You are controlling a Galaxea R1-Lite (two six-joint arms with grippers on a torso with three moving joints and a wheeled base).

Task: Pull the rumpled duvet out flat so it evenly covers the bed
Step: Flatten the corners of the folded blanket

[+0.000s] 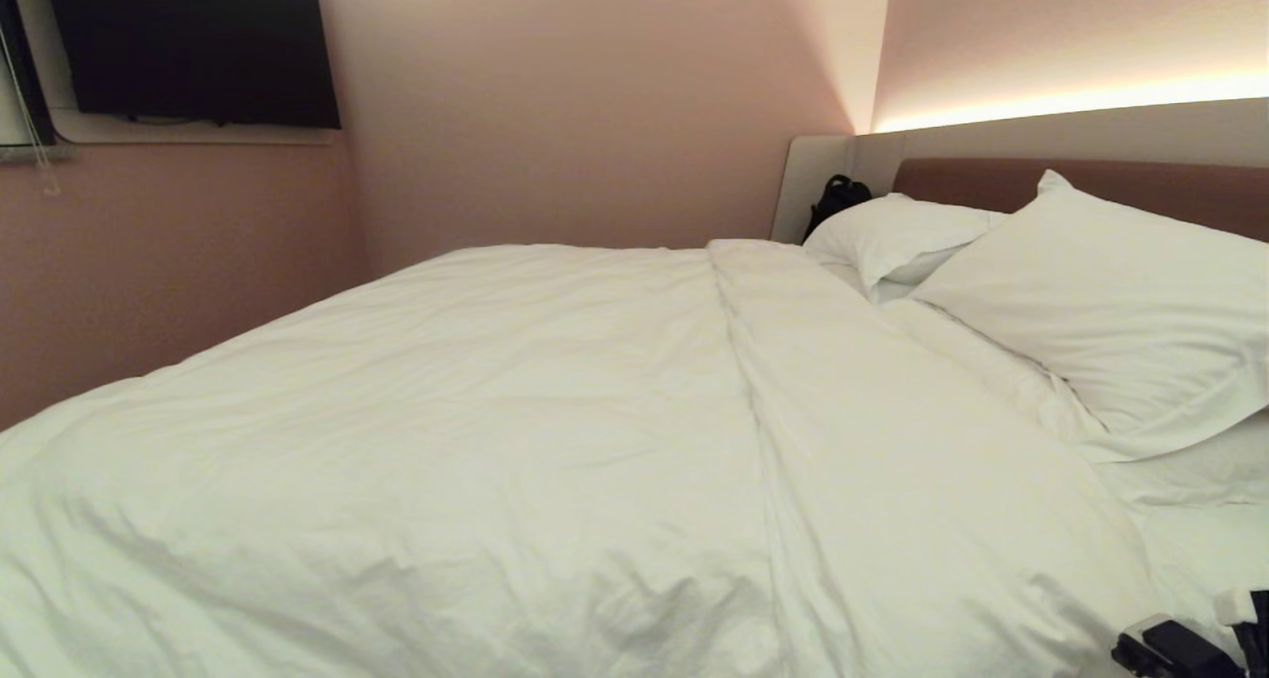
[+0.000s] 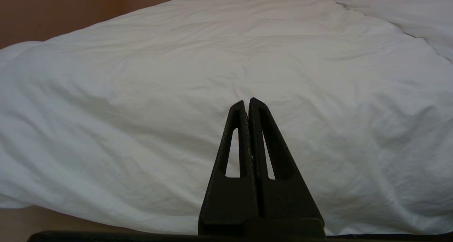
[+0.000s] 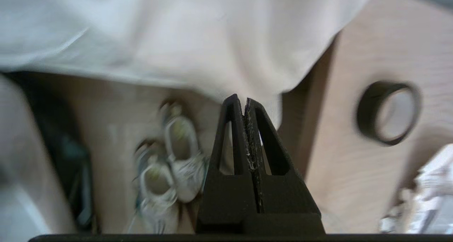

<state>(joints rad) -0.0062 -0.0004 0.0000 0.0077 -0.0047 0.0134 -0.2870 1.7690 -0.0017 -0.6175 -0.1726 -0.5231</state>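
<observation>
Pink-walled room, wall television (image 1: 188,44), black bag (image 1: 836,198) beside pillows (image 1: 1081,301).

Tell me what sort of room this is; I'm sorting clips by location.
Probably a hotel bedroom: a bed with a white duvet and pillows, a padded headboard lit from above, and a wall-mounted television.

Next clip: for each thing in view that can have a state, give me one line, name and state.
duvet: spread over the bed, wrinkled, ridge fold running across the bed alongside the pillows
pillows: two, propped against the headboard
wall TV: screen dark
left claw: shut, empty, facing the duvet
right claw: shut, empty, beside the bed's edge
</observation>
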